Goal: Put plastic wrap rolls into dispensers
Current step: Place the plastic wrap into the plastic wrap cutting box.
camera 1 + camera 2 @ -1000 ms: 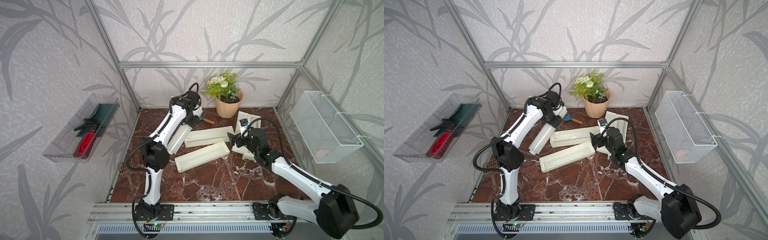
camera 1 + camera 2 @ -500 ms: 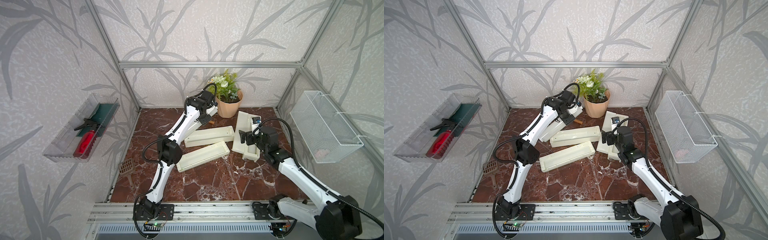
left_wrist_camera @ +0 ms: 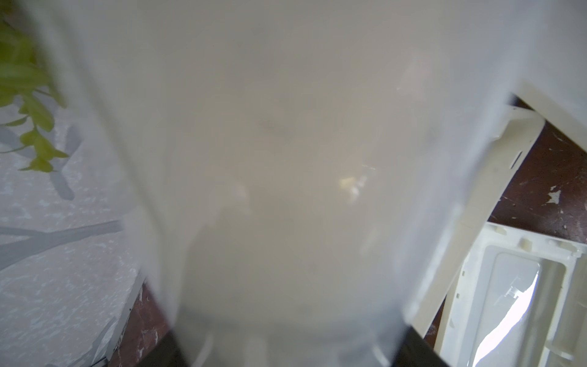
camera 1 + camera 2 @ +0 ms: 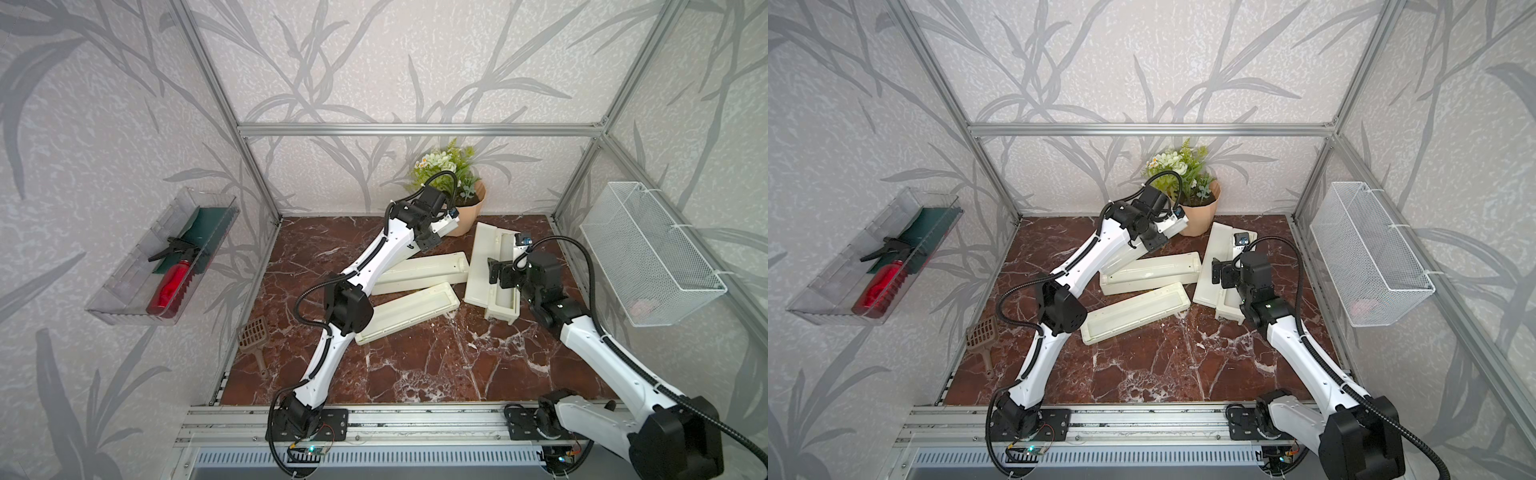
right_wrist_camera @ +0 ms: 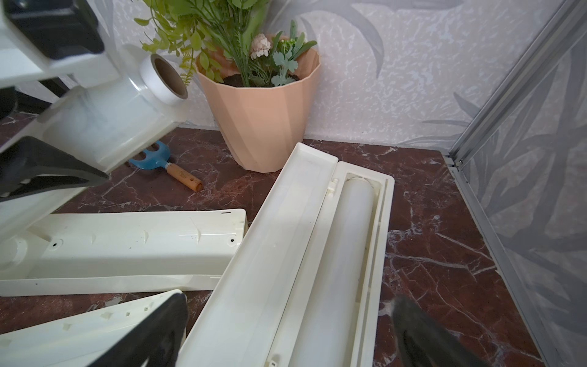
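1. Left arm [image 4: 374,262]: it rises from the front rail to a raised elbow. The forearm stretches toward the back of the desk [image 4: 415,374] and ends just beside the plant pot [image 5: 263,120].
2. Left gripper [image 3: 287,348]: it is clamped on the held roll [image 5: 104,117], with one dark finger visible under the roll in the right wrist view. The roll fills and blurs most of the left wrist view.
3. Held roll: it is lifted off the desk and tilted. Its brown tube end points toward the plant pot. The body slopes down toward the far end of the middle dispenser [image 5: 127,241]. Whether they touch cannot be told.
4. Right arm [image 4: 594,345]: it extends from the front right corner toward the back, with the wrist bent so that the gripper faces the back wall.
5. Right gripper [image 5: 287,305]: its fingers are spread wide apart and hold nothing. It hangs above the near half of the right-side dispenser [image 5: 279,241].
6. Right-side dispenser: it lies open on the desk with the lid folded flat alongside the trough. The seated roll [image 5: 346,254] lies lengthwise inside the trough.
7. Middle dispenser: it lies open in two long halves. Its near end is just beside the lid of the right-side dispenser.
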`<state>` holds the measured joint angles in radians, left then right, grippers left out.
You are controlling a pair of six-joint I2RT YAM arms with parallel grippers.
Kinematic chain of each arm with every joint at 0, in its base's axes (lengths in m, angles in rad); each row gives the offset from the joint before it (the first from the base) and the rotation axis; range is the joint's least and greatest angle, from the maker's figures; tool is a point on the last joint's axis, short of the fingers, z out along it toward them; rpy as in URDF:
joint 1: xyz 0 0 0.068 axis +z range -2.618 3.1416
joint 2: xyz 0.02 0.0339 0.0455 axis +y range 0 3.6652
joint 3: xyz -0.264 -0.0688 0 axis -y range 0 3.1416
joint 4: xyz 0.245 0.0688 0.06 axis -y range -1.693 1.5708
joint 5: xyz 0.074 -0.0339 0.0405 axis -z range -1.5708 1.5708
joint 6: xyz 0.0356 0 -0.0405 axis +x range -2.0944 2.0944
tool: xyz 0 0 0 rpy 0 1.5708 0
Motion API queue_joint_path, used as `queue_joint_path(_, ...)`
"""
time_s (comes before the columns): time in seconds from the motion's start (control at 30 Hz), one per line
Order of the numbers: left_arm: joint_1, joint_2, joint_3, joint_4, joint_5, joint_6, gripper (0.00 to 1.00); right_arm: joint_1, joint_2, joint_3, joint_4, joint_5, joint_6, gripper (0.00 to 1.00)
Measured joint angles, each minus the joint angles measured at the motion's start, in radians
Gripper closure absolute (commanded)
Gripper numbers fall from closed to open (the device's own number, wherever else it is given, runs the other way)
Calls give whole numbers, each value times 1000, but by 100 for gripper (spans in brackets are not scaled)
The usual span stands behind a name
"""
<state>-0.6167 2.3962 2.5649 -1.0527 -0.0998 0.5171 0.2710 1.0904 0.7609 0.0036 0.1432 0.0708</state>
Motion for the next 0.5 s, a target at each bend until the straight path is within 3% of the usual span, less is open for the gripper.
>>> queue_joint_path(0.5, -12, 35, -161, 71, 27, 77, 100, -16, -18, -11, -10, 4, -8, 0)
